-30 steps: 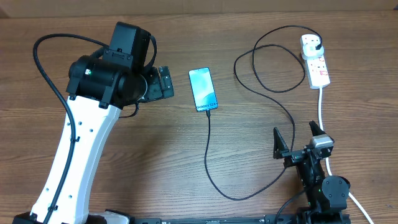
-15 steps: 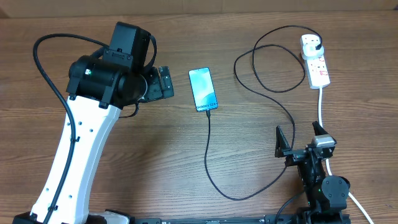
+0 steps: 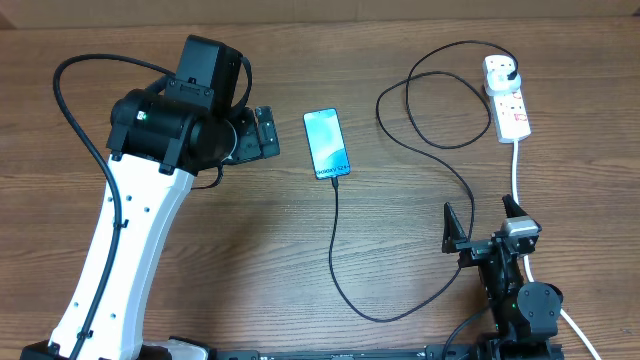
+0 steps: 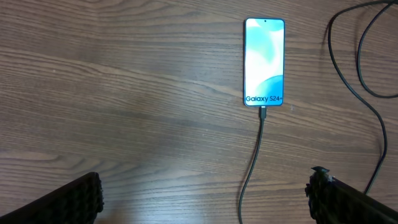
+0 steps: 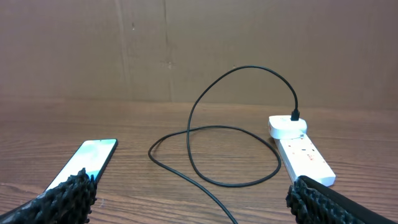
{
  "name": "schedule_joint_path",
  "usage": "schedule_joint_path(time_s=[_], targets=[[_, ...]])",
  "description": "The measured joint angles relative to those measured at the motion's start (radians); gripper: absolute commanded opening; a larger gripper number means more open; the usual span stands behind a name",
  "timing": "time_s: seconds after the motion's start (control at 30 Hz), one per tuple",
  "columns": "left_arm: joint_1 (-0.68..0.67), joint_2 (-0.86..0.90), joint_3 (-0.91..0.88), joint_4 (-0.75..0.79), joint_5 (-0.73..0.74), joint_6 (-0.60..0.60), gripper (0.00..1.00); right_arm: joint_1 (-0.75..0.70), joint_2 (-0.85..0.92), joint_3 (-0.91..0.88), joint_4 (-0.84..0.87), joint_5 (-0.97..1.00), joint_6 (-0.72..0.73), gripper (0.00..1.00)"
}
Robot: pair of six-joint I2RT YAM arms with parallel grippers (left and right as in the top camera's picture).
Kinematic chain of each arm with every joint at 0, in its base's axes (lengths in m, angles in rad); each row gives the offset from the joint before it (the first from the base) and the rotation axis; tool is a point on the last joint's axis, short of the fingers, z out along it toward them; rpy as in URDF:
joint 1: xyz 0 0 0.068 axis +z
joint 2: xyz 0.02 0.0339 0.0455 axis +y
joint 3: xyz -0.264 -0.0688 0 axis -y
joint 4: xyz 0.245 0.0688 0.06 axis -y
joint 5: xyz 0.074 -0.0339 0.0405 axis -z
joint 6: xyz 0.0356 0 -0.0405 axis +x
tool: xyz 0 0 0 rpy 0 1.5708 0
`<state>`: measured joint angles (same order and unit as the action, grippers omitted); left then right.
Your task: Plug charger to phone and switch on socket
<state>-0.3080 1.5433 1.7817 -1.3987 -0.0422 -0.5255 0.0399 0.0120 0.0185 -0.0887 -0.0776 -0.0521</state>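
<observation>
On the worktop (image 3: 240,230), the phone (image 3: 328,144) lies screen-up with the charger (image 3: 336,240) connected at its lower edge. The cable loops right to its plug, seated in the socket (image 3: 510,105). The left end effector (image 4: 205,183) hangs just left of the phone, fingers spread wide. The right end effector (image 3: 477,208), below the socket, is also spread and grips nothing.

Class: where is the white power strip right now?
Overhead, the power strip lies at the far right corner of the table, right of the black cable loop, beyond the right claw.
</observation>
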Motion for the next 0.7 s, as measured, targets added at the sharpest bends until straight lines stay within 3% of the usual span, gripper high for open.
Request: schedule_joint_path(time_s=[0.7], targets=[[0.0, -0.002, -0.019, -0.097, -0.116, 0.035, 1.0, 0.0, 0.0, 0.0, 0.001, 0.0, 0.0, 1.0]])
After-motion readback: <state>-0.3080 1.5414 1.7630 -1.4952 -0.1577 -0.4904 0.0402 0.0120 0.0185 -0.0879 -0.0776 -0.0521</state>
